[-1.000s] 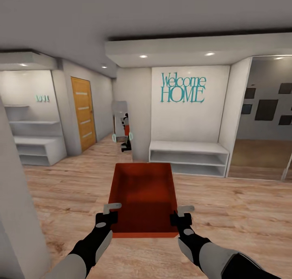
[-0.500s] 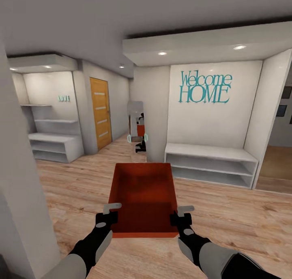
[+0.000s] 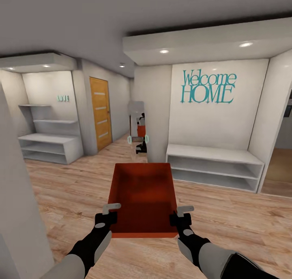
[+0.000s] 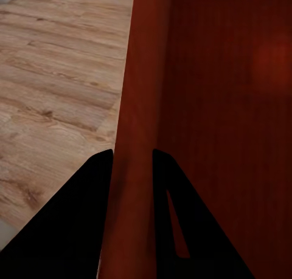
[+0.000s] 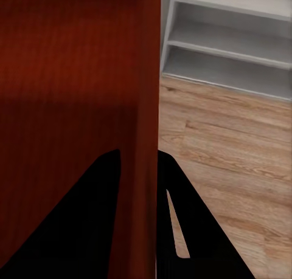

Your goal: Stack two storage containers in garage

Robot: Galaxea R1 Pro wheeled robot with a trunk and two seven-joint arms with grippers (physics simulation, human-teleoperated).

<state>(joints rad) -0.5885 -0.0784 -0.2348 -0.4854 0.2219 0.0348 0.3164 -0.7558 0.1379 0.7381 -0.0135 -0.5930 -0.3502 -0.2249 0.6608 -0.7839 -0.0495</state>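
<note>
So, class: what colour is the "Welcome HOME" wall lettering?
Teal "Welcome HOME" wall lettering; it shows best in the head view.

Wood plank floor (image 3: 227,214); white shelf unit (image 3: 214,167) on it.

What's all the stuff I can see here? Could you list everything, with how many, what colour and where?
orange-red rectangular storage container: one, open-topped, held above the floor between both grippers.
light wood plank floor: one, tan, across the whole room.
teal "Welcome HOME" wall lettering: one, on the white wall ahead at right.
white low shelf unit: one, below that lettering.
white stepped shelving: one, in the alcove at left.
orange wooden door: one, shut, left of centre.
tall mirror: one, on the wall corner ahead.
recessed ceiling lights: several, white.
left gripper: one, black, clamped on the container's left wall.
right gripper: one, black, clamped on its right wall.
</note>
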